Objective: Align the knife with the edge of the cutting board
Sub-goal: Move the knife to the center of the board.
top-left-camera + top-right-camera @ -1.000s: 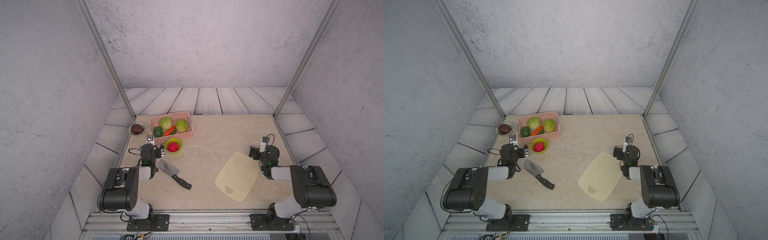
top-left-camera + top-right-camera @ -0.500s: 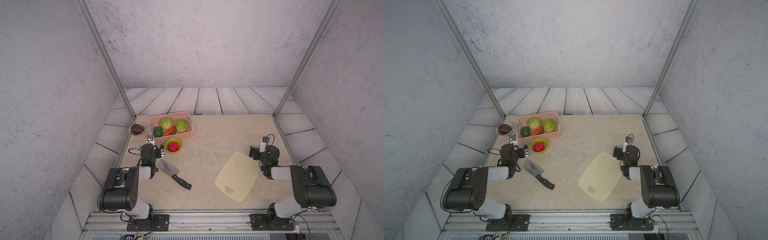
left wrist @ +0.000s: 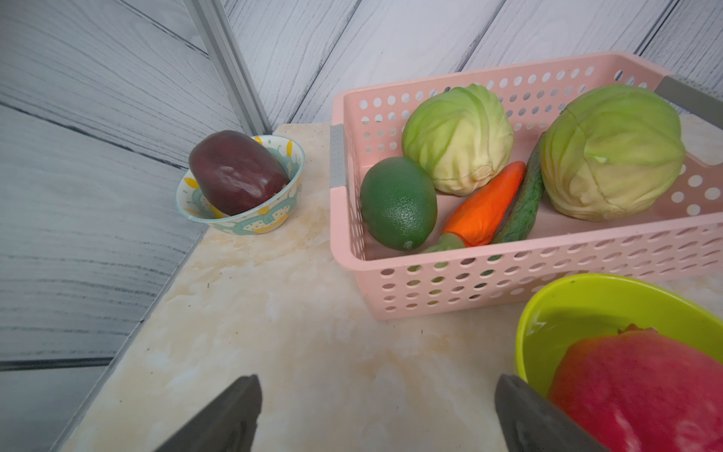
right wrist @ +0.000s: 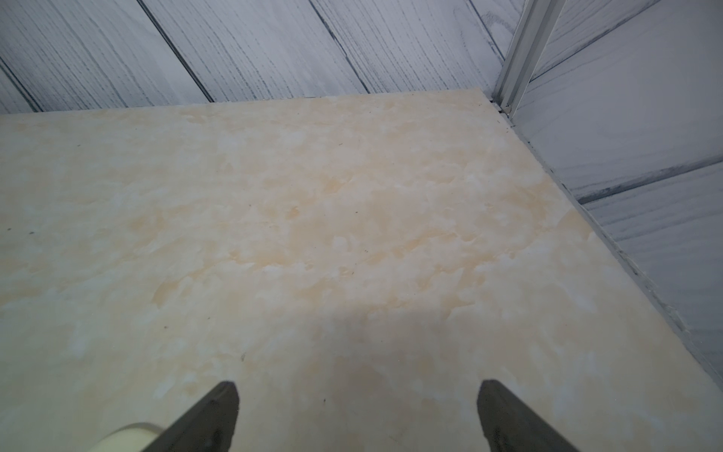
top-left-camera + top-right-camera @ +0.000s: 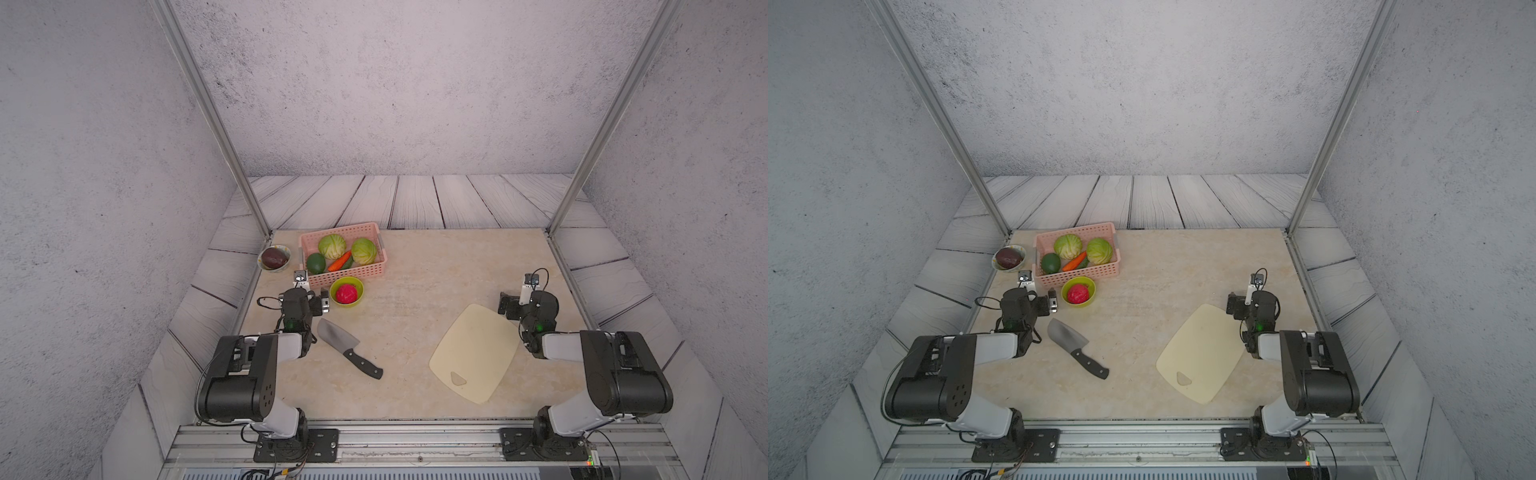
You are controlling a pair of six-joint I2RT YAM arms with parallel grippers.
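Knife (image 5: 348, 350) isn't being held. The left fingers (image 3: 238, 415) are standing wide apart and empty over bare tabletop (image 3: 313, 332), close to the green bowl (image 3: 587, 305) and pink basket (image 3: 520, 250). The right fingers (image 4: 219, 415) are also spread and empty, just beside a corner of the cutting board (image 5: 473, 353). Knife is lying flat beside the left arm, well apart from the board. My read: the reach is only starting — the left arm is needing to get over the handle, grip it, and carry it parallel to a board edge.
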